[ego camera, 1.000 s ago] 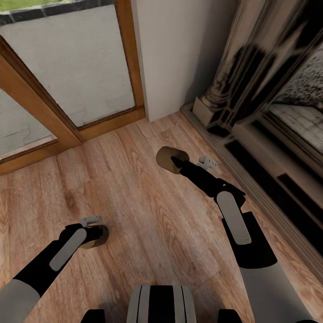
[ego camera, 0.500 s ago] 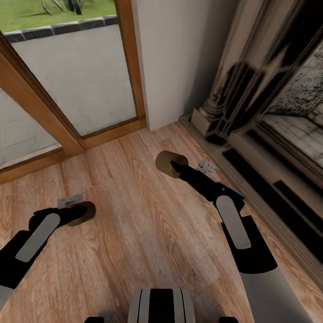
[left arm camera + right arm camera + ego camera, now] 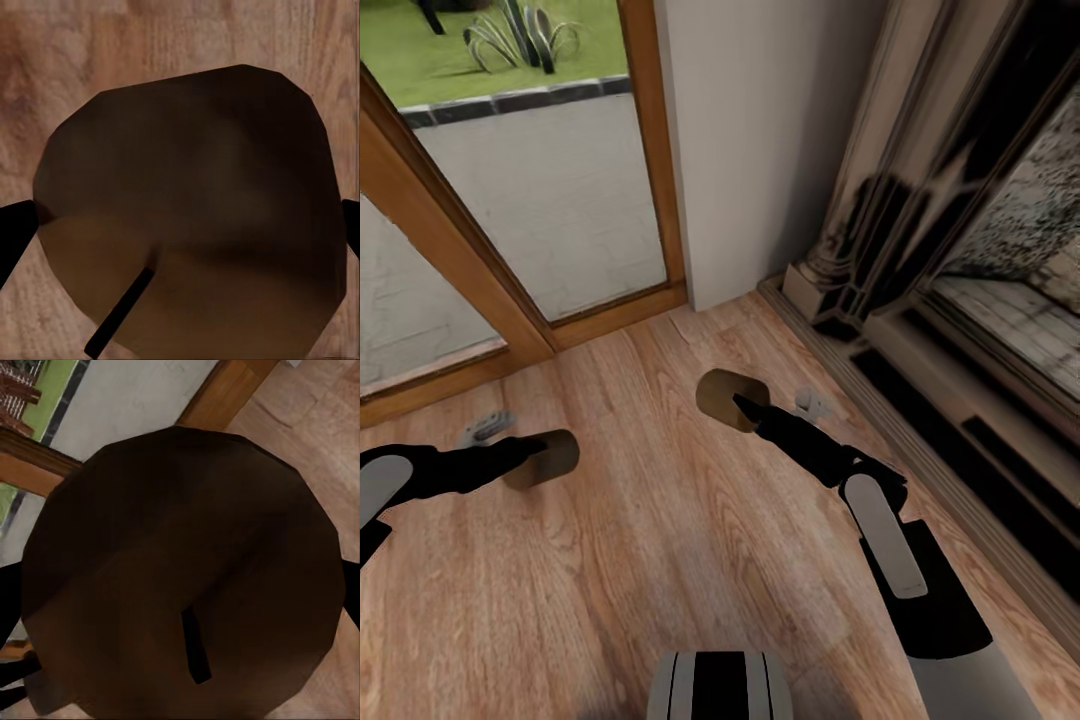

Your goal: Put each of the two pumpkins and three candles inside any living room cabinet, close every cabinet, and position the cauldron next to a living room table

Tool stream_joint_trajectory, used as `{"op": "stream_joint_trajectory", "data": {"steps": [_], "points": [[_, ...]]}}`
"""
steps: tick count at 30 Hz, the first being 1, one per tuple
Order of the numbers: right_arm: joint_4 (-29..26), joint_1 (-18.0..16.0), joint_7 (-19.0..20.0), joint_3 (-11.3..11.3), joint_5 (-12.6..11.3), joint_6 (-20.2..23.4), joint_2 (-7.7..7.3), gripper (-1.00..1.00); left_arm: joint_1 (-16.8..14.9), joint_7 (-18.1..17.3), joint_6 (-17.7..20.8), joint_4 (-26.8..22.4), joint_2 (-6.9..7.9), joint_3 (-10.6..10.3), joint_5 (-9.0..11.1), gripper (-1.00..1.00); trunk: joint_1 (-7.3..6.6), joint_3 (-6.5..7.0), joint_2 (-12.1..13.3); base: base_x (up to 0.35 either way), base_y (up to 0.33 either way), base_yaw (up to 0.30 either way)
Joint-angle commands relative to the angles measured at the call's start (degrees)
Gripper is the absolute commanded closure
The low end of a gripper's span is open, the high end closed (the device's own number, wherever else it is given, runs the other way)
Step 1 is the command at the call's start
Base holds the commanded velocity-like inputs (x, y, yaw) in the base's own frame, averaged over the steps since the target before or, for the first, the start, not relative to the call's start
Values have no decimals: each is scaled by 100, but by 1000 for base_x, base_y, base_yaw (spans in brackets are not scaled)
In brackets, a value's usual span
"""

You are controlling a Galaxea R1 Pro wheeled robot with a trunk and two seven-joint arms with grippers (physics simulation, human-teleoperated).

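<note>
Candles, two of them, short stubby beige-tan cylinders with flat round tops, are in my claws right now. My left claw (image 3: 538, 452) is clamped on one candle (image 3: 543, 459), carried low over the pale wooden plank floor (image 3: 690, 560), well out to my left. My right claw (image 3: 745, 405) is clamped on the other candle (image 3: 726, 399), held out ahead of me and just off the dark carved stone fireplace (image 3: 960, 250). In the left wrist view the candle (image 3: 195, 217) sits between the two dark fingertips (image 3: 13, 229), its thin black wick (image 3: 120, 313) lying along the face. In the right wrist view the second candle (image 3: 180, 577) shows the same way, with its wick (image 3: 193, 646) on the round top.

I judge these candles light and stiff, but waxy and smooth, so they could slip or roll in the grip. The best hold looks to be across the curved side at mid-height, both pads square on it, as I have them. Ahead stand a wood-framed glass door (image 3: 510, 230) and a white wall (image 3: 760, 140).
</note>
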Motion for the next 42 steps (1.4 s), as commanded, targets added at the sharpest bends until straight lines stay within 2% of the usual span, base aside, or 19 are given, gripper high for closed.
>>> {"op": "stream_joint_trajectory", "data": {"steps": [1, 4, 9, 10, 11, 18, 19, 22, 25, 33, 42], "points": [[-5, 84, 190, -6, -17, 23, -16, 100, -5, 55, -5, -9, 11, -17, 88, 100, -3, 19, 0, 0, 0, 0], [-5, 230, 437, -8, -9, 28, -46, 100, -5, 60, -6, -11, 15, -40, 116, 100, -11, 85, 4, 0, 0, 0], [-5, 324, 550, -5, -26, 24, -141, 100, -5, 62, -7, -12, 14, -100, 127, 100, -24, 196, 11, -10, 0, 0], [-5, 332, 611, -1, -34, 23, -136, 100, -5, 62, -7, -9, 11, -282, 130, 100, -26, 218, 12, -240, 0, 0], [-1, 334, 626, -1, -41, 22, -135, 100, -5, 62, -8, -4, 10, -339, 132, 100, -29, 240, 13, -275, 0, 0], [-5, 469, 757, -8, 18, 22, -186, 100, -5, 62, -26, 114, 11, -549, 236, 100, -47, 436, 23, -321, 41, -35], [-11, 512, 758, -5, 30, 22, -216, 100, -5, 62, -46, 212, 9, -684, 233, 100, -50, 468, 24, -101, 20, -68], [-8, 538, 760, 12, 106, 18, -228, 100, -5, 68, -69, 305, 3, -890, 232, 100, -57, 561, 28, -44, 9, -75], [-9, 551, 766, 16, 226, 14, -231, 100, -5, 64, -87, 402, -6, -1010, 232, 100, -65, 655, 32, -12, 2, -85], [-5, 556, 767, 17, 317, -19, -232, 100, -5, 71, -94, 575, -9, -1054, 232, 100, -86, 904, 43, -16, 9, -89], [6, 556, 768, 18, 437, -37, -232, 100, -5, 54, -101, 957, -19, -1056, 225, 100, -109, 1185, 55, -218, 169, -115]]}}
